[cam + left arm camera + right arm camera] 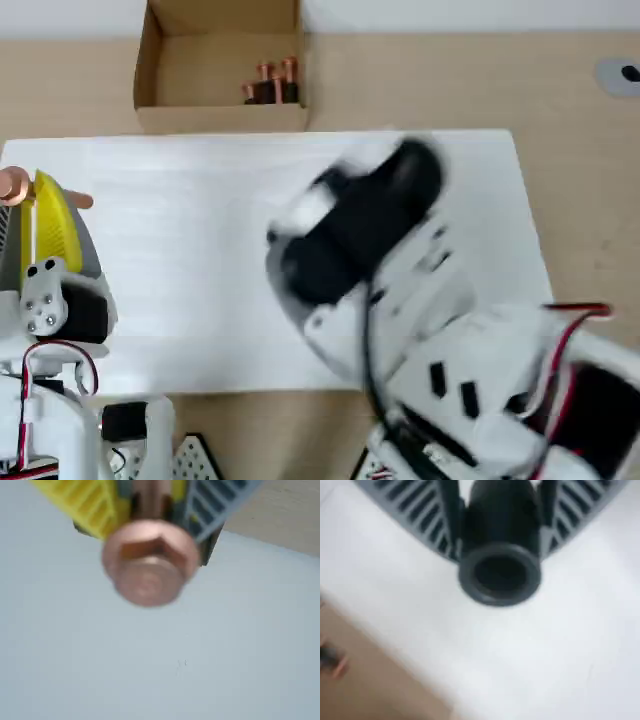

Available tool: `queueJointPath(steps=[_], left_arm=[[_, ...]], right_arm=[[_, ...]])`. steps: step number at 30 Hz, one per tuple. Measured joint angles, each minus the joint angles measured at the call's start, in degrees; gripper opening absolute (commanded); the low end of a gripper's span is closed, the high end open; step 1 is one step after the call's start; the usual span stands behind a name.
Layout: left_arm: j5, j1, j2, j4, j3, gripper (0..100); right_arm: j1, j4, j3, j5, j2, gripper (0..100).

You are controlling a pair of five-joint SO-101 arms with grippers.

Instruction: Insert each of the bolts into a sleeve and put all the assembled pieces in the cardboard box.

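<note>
At the mat's left edge, left gripper [150,502]: I see its yellow and grey fingers pinching a bolt by the shank
Bolt [148,565]: copper, hex head on a round flange, head sticking out past the fingertips; held above the mat, not touching it; in the high view it lies crosswise in the gripper at the far left [14,186]
White mat [200,280]: spread flat over the wooden table [60,80], running under both arms
Cardboard box [150,70]: open-topped, on the table just beyond the mat's far edge, left of centre
Assembled pieces [271,85]: a small cluster of copper bolts seated in black sleeves, upright in the box's near right corner
Right gripper [500,510]: I see its grey ribbed fingers clamped on either side of a sleeve
Sleeve [500,577]: black tube, open end facing the wrist camera, held above the mat
Right arm [360,230]: blurred in the high view, over the mat's middle and right
Grey disc [620,75]: on the table at the far right edge
</note>
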Motion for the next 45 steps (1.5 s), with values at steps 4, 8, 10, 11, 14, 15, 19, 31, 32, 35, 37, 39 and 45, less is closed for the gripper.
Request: queueJointPath(steps=[4, 8, 10, 11, 14, 15, 19, 31, 32, 35, 37, 39, 45], left_arm=[[0.0, 0.0, 0.0, 0.0, 0.0, 1], [0.0, 0.3, 0.0, -0.4, 0.0, 1], [0.0, 2.8, 0.0, -1.8, 0.0, 1], [0.0, 4.6, 0.0, -2.5, 0.0, 1], [0.0, 10.0, 0.0, -3.2, 0.0, 1], [0.0, 11.9, 0.0, -3.2, 0.0, 1], [-2.1, 17.5, 0.0, -2.9, 0.0, 0], [1.3, 32.4, -0.1, 13.3, -6.2, 0], [1.3, 32.6, -0.1, 13.7, -7.1, 0], [1.3, 32.7, -0.1, 14.1, -8.4, 0], [1.3, 32.7, -0.1, 15.0, -8.6, 0], [1.3, 32.7, -0.1, 15.8, -8.6, 0], [1.3, 32.7, -0.1, 15.9, -8.2, 0]], right_arm=[[-1.1, -9.1, 20.6, 0.1, -10.2, 0.9], [-1.1, -23.0, 41.2, 0.1, -21.1, 0.9], [-1.1, -30.7, 51.9, 0.1, -26.0, 0.9], [-1.1, -34.6, 57.1, 0.1, -28.3, 0.9], [-1.1, -46.9, 71.6, 0.1, -34.4, 0.9], [-1.1, -51.1, 75.9, 0.1, -36.3, 0.9], [-1.1, -65.2, 88.6, 0.1, -41.6, 0.9], [-1.1, -74.5, 97.5, 0.1, -44.4, 0.9], [-1.1, -74.5, 97.5, 0.1, -44.4, 0.9], [-1.1, -74.5, 97.5, 0.1, -44.4, 0.9], [-1.1, -74.6, 97.5, 0.1, -44.4, 0.9], [-1.1, -74.6, 97.5, 0.1, -44.4, 0.9], [-1.1, -74.8, 97.5, 0.1, -44.4, 0.9]])
